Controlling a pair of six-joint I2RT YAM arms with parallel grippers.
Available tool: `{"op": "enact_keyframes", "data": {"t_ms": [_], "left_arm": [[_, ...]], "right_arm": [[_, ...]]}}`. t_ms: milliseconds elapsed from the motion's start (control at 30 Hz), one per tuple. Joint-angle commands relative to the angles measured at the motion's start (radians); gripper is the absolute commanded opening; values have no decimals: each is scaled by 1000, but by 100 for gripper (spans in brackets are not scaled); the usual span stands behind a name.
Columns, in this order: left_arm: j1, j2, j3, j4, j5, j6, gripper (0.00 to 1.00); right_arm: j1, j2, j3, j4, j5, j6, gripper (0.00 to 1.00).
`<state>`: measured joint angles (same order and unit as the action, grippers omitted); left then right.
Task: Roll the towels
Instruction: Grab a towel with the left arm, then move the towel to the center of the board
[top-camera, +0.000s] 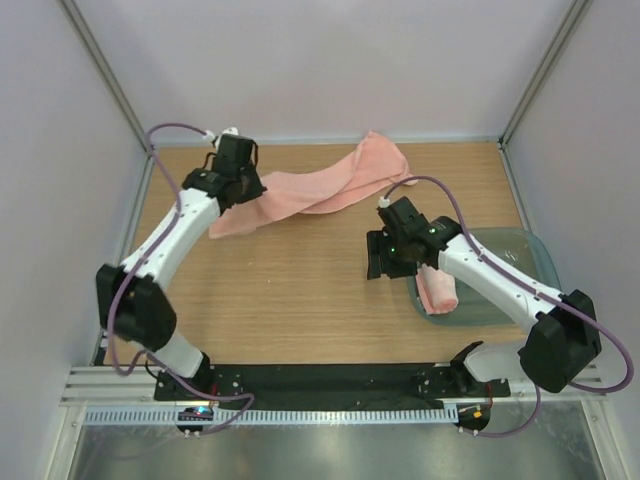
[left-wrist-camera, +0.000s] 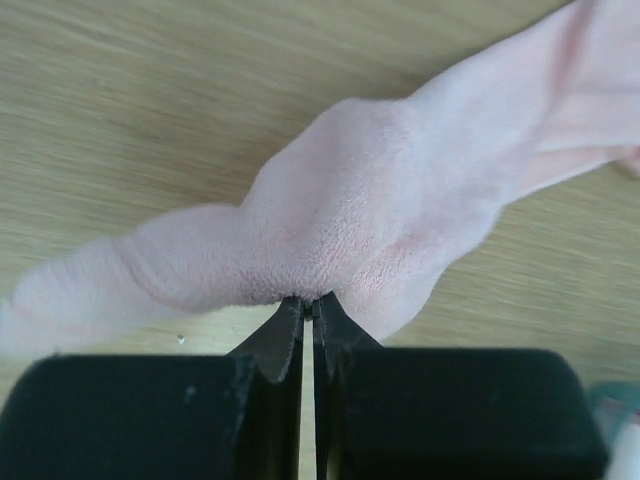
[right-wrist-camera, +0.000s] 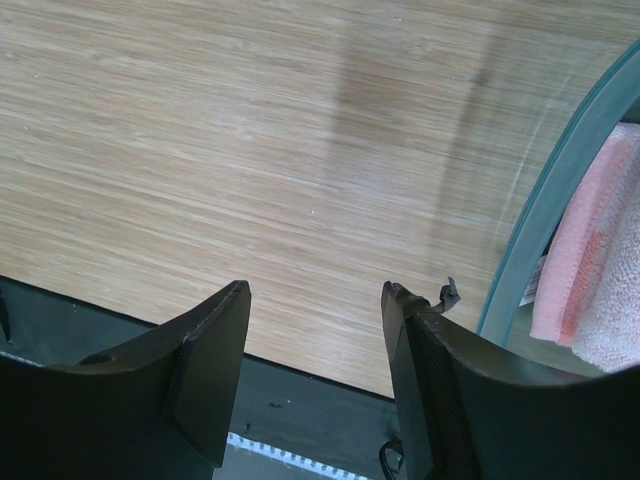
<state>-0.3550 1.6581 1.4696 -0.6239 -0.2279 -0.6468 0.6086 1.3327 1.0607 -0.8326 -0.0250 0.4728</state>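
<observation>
The long plain pink towel (top-camera: 320, 188) lies twisted across the far part of the table, and fills the left wrist view (left-wrist-camera: 380, 200). My left gripper (top-camera: 237, 190) is shut on its near-left edge, pinching a fold at the fingertips (left-wrist-camera: 310, 302). The smaller towel (top-camera: 437, 288) lies rolled inside the teal-grey tray (top-camera: 522, 250); its pink and pale end shows in the right wrist view (right-wrist-camera: 600, 270). My right gripper (top-camera: 385, 258) hangs open and empty (right-wrist-camera: 315, 290) above bare wood, just left of the tray rim (right-wrist-camera: 560, 180).
The tray sits at the near right of the wooden table. A black strip runs along the table's near edge (right-wrist-camera: 300, 400). White walls and metal posts enclose the back and sides.
</observation>
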Motion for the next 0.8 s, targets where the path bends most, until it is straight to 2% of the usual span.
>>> {"op": "enact_keyframes", "data": {"t_ms": [0,133,200,267,367,400,433,533,767], "left_arm": [[7,-196,20,-109,-27,22,0],[27,-219,126,-250,-24,44,1],[65,-172,158,-299,-7,50,5],[183,-130,156,-318,114,50,8],[347,-60,92,-317,255,23,16],[375,-67,66,-306,300,18,21],[393,-84,7,-271,305,18,30],[393,-165,-96,-232,285,22,50],[384,-325,-210,-209,236,58,57]], "right_arm": [[2,-58,48,9,-19,4,62],[2,-60,70,7,-27,4,62],[2,-50,82,4,-33,3,62],[2,-35,104,6,-35,0,62],[2,-4,134,4,-32,-10,62],[2,8,143,4,-33,-13,62],[2,34,159,7,-35,-16,62],[2,107,192,27,-33,-31,63],[10,375,343,125,-143,-39,63]]}}
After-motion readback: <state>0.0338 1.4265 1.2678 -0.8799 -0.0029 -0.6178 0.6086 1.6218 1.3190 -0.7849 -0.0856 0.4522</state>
